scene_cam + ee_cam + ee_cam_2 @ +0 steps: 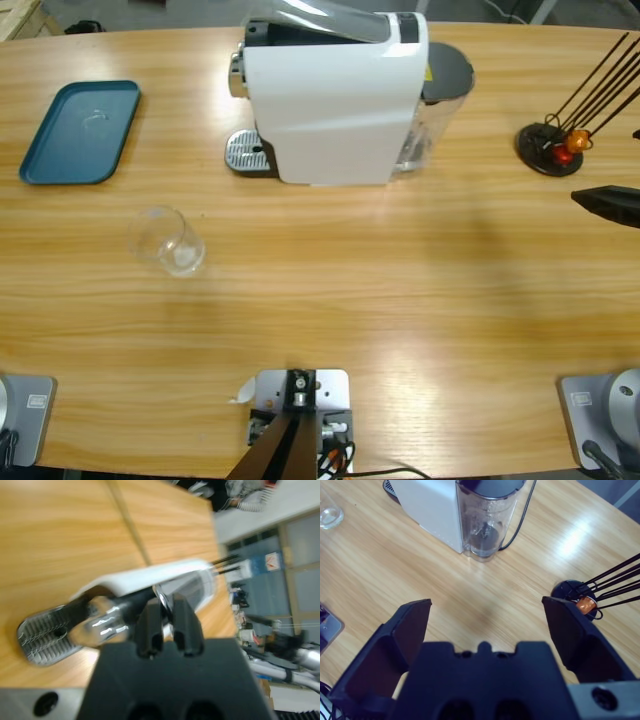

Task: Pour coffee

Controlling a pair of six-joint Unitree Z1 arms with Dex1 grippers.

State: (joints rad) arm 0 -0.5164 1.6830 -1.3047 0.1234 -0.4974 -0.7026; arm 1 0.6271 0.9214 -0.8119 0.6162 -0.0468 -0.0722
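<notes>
Coffee isn't visible yet: the glass tumbler [167, 240] stands empty on the worktop [400, 290], apart from the drip tray [246, 153]. Left end effector [167, 617], jaws pinched narrow on the machine's silver lever [159, 596]; right end effector [487, 622] spread wide, holding nothing, near the capsule stand [585, 597]. Risk: brewing now would spill onto the tray, since no glass sits beneath the spout.

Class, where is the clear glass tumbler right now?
In the high view the glass tumbler stands on the table's left half, below the blue tray and left-front of the white coffee machine.
</notes>
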